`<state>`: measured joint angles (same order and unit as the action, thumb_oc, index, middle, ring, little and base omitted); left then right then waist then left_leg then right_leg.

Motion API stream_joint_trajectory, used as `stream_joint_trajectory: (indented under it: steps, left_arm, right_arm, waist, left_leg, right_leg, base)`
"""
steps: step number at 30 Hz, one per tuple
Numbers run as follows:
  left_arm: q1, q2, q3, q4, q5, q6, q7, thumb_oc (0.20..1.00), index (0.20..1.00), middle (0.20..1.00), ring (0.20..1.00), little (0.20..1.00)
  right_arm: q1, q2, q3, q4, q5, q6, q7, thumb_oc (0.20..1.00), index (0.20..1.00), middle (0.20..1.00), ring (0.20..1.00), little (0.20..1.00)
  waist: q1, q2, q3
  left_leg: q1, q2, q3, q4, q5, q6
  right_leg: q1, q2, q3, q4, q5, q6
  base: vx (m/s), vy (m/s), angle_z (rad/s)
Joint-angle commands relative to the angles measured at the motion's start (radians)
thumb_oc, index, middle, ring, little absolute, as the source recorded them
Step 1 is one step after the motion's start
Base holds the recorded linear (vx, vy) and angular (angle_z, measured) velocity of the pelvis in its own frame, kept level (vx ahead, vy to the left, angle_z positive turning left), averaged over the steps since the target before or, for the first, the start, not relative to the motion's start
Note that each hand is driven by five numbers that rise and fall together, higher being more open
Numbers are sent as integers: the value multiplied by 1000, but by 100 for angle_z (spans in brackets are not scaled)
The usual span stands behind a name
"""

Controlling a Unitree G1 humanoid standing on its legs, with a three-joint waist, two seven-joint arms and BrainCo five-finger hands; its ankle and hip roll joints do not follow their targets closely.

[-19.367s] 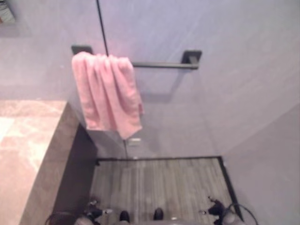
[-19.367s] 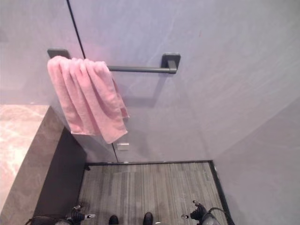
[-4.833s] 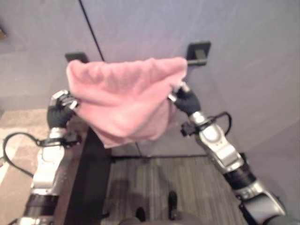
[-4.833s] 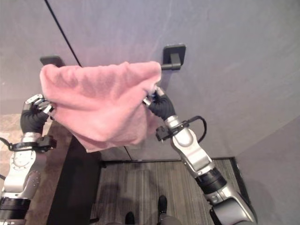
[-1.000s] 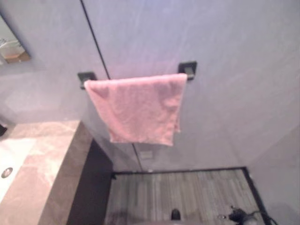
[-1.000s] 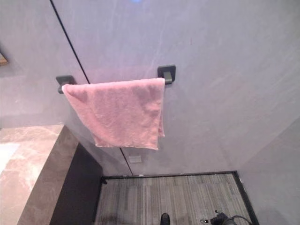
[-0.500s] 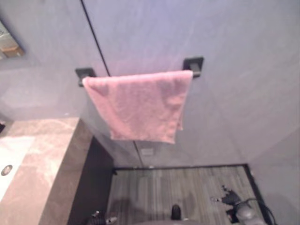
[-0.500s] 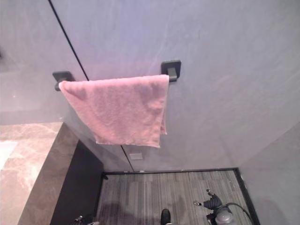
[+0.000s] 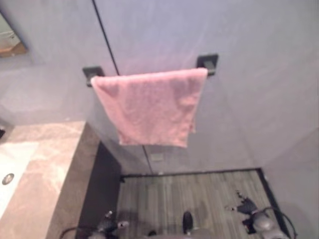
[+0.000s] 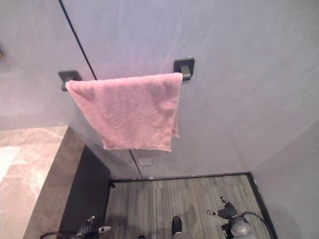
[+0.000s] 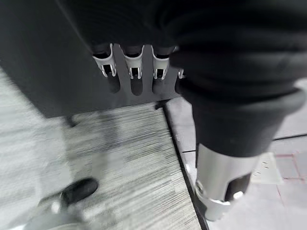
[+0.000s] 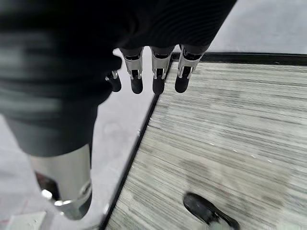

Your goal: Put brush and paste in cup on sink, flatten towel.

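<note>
A pink towel hangs spread out flat over the dark wall bar, between its two brackets. Its lower edge is nearly straight, with a small fold showing at the right side. My left hand hangs low by the dark cabinet side, far below the towel. Its fingers are straight and hold nothing. My right hand hangs low over the floor at the right. Its fingers are also straight and empty.
A brown marble counter with a white sink basin runs along the left, above a dark cabinet side. A mirror corner sits upper left. Grey striped floor lies below, with grey walls behind and at the right.
The whole picture has shifted slightly, so the camera moved. The towel stays spread on the bar. My left hand shows a little more at the bottom edge.
</note>
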<state>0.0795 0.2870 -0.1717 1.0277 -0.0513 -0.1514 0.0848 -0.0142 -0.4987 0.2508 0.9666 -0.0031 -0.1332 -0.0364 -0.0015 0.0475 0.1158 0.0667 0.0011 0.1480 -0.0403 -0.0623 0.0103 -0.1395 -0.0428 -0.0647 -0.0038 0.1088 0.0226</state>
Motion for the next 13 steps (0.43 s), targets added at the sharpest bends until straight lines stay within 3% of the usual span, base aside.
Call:
stream_joint_trajectory:
  steps: [1,2,4,7,13]
  left_arm:
    - [-3,56,34,-19,-9,-36,25,1000,1000,1000,1000,1000]
    - [14,80,35,-93,-23,-49,8,1000,1000,1000,1000,1000]
    - [30,78,72,-83,-87,-44,-4,1000,1000,1000,1000,1000]
    - [37,58,73,-75,-84,-51,-12,1000,1000,1000,1000,1000]
    - [37,44,81,-62,-96,-50,-5,1000,1000,1000,1000,1000]
  right_arm:
    - [-44,-26,51,-28,-41,-32,29,1000,1000,1000,1000,1000]
    - [-42,-53,55,-66,-48,-36,37,1000,1000,1000,1000,1000]
    - [-10,-76,26,-118,-20,-44,48,1000,1000,1000,1000,1000]
    - [30,-84,-29,-126,-3,-55,32,1000,1000,1000,1000,1000]
    - [33,-60,-39,-117,16,-56,23,1000,1000,1000,1000,1000]
  waist:
    - [18,-43,-34]
    - [23,-53,-35]
    - [10,-58,-52]
    - [-10,-47,-70]
    - [-12,-43,-75]
  left_leg:
    - [-69,-9,-57,80,-37,46]
    - [-75,-6,-56,68,-26,34]
    - [-52,13,-64,35,-5,15]
    - [-25,37,-70,-13,25,-9]
    - [-14,45,-67,-31,37,-16]
  right_leg:
    - [64,-78,27,115,-139,71]
    - [68,-77,36,86,-143,70]
    - [74,-61,36,79,-158,61]
    - [126,-42,8,0,-151,50]
    - [146,-36,2,-34,-144,46]
  base:
    - [-49,-224,1]
    - [-38,-288,0]
    - [41,-289,13]
    - [84,-287,25]
    - [23,-64,3]
